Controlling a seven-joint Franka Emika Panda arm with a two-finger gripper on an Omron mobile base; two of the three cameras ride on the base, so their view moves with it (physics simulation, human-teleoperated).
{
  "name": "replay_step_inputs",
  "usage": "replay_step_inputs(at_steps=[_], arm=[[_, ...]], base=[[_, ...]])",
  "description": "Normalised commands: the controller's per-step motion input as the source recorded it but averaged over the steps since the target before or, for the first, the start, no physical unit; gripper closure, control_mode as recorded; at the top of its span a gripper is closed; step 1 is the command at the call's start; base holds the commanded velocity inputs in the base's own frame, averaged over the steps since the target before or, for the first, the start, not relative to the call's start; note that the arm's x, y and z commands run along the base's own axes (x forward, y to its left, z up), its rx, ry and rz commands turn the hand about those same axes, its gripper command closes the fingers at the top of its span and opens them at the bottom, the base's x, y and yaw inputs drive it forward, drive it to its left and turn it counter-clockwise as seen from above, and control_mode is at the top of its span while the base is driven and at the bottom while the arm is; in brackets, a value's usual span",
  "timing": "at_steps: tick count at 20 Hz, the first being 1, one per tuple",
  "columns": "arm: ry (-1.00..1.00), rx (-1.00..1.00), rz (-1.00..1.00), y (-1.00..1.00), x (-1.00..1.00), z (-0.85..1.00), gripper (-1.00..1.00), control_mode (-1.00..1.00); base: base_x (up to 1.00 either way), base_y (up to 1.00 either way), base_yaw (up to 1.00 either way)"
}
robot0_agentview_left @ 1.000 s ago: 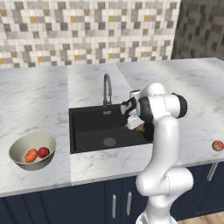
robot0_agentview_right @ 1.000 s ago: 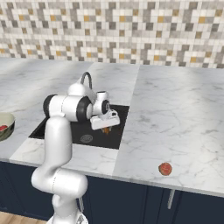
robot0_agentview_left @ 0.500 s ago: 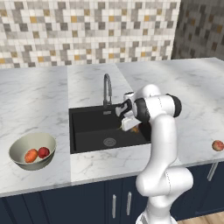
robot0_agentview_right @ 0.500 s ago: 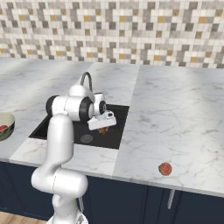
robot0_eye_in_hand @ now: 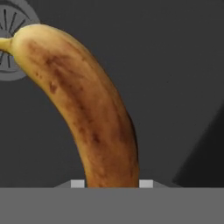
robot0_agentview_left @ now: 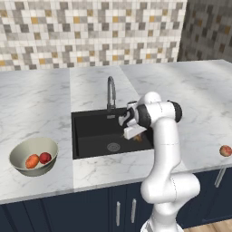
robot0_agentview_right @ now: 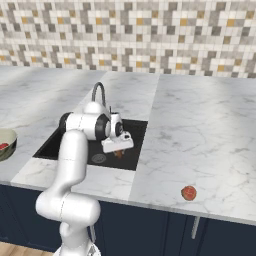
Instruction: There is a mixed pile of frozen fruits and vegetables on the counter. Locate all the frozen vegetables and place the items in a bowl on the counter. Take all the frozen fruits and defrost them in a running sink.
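The banana (robot0_eye_in_hand: 83, 105) is being pinched by the hand (robot0_agentview_left: 136, 133), fingers pressed onto its lower end; in the hand view it is being shown curving up from between the finger tips, brown-spotted, its stem end overlapping the round metal drain (robot0_eye_in_hand: 11, 48). In the left base view the hand is being held over the right part of the black sink (robot0_agentview_left: 93, 131), above the basin floor, with a bit of yellow-orange being shown just beside it. Whether the banana is touching the basin floor cannot be told. In the right base view the hand (robot0_agentview_right: 118, 149) is being seen over the sink (robot0_agentview_right: 65, 142) with the small orange piece hanging below it.

The faucet (robot0_agentview_left: 110, 90) is being seen upright at the sink's back edge, just behind the hand.

The bowl (robot0_agentview_left: 32, 156) is being carried by the table (robot0_agentview_left: 41, 95) near its front edge, well left of the sink; the red tomato-like ball (robot0_agentview_left: 45, 157) and the orange carrot piece (robot0_agentview_left: 32, 161) are lying inside it, side by side and touching.

The reddish-peach apple (robot0_agentview_left: 225, 151) is sitting on the table near the front edge, well right of the sink, apart from everything else; it is also being seen in the right base view (robot0_agentview_right: 188, 193).
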Motion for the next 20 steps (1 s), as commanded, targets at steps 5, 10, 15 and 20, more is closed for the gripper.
replay_step_inputs(at_steps=[5,10,15,20], arm=[[-0.04,0.01,-0.04,0.02,0.25,-0.4,1.0,-1.0],[0.0,0.01,0.0,0.05,0.32,-0.33,1.0,-1.0],[0.02,0.01,0.0,0.0,0.42,-0.28,1.0,-1.0],[0.02,0.02,0.0,-0.04,0.42,-0.29,1.0,-1.0]], base=[[0.0,0.0,0.0],[0.0,0.0,0.0],[0.0,0.0,0.0],[0.0,0.0,0.0]])
